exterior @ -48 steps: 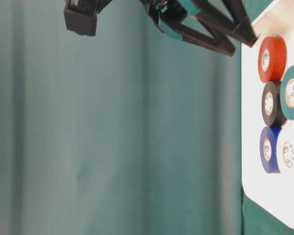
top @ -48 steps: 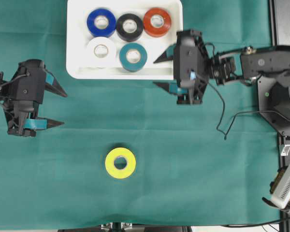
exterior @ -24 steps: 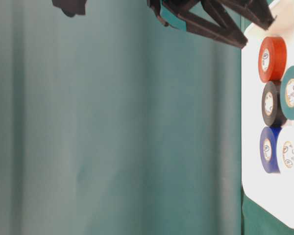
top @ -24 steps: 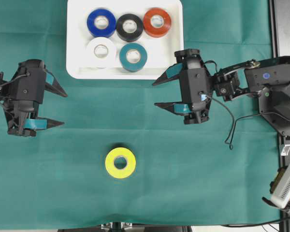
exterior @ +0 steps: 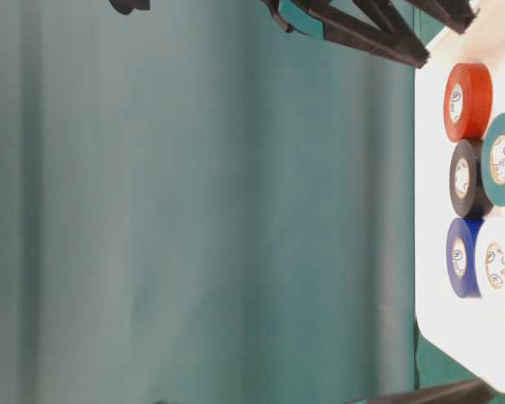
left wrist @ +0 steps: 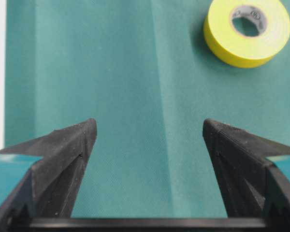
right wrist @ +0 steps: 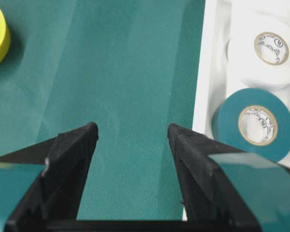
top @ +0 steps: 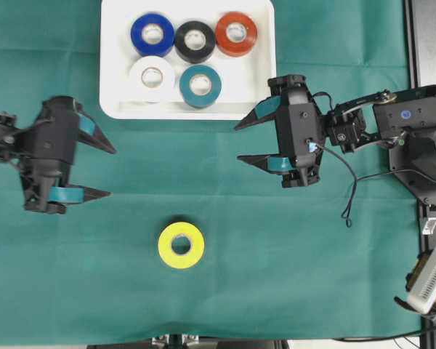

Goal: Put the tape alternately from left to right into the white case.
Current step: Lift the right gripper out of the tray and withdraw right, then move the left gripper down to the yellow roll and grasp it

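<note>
Nearest the bottom of the overhead frame, the yellow roll point(top: 181, 246) lies flat on the green cloth point(top: 225, 291) by itself, well apart from everything else. A bit higher, at mid-left, the left gripper point(top: 106, 171) has its jaws spread wide with nothing between them, and at mid-right the right gripper point(top: 241, 142) is also spread wide and empty, tips pointing toward the middle. At the top sits the white case point(top: 259, 73) with five rolls lying flat in it: blue point(top: 152, 33), black point(top: 195, 40) and red-orange point(top: 236, 33) along the far row, white point(top: 152, 76) and teal point(top: 200, 85) in the near row, all packed close together. The left wrist view adds what the overhead can't: the yellow roll sits in the upper right of that frame, ahead of the gaping jaws and off to one side, not between them. The right wrist view shows the case's rim just past one finger point(right wrist: 198, 159), with the teal and white rolls right inside it, and the yellow roll's edge at the upper left. The table-level shot gives the rolls side-on, the back three partly hidden behind teal and white, with the right gripper's fingers up off the cloth.
</note>
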Robot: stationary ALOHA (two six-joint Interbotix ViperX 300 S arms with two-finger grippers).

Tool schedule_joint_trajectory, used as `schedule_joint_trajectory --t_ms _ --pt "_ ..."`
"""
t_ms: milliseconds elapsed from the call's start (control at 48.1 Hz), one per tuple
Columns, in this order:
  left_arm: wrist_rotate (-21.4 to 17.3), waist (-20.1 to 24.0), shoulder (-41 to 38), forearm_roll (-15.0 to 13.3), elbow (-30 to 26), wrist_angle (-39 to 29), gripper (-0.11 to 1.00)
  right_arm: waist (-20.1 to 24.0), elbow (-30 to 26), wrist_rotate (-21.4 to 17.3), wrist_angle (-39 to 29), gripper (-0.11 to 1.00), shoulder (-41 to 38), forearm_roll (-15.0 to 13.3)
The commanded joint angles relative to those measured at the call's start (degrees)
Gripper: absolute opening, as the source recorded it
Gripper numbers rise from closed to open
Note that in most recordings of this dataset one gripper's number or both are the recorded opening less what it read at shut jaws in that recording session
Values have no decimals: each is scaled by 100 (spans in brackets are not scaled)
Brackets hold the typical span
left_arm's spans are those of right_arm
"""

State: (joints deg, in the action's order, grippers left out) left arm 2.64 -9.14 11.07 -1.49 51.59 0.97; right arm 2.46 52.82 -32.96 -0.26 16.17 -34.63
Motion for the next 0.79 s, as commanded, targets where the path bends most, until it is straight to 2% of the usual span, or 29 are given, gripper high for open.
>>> schedule_joint_trajectory --t_ms 0,270,353,478,769 --pt "0 -88 -290 -9 -343 44 47 9 -44 0 35 64 97 -18" --pt "26 -264 -905 -9 -1020 44 47 9 -18 9 18 64 97 -18" --pt "176 -369 -1046 -18 -1213 35 47 9 0 9 18 64 97 -18" --pt "694 -439 -1266 -18 -1459 35 47 9 26 9 18 64 88 -26" --pt "2320 -554 -1802 -18 -2004 9 47 18 105 9 18 64 88 -18"
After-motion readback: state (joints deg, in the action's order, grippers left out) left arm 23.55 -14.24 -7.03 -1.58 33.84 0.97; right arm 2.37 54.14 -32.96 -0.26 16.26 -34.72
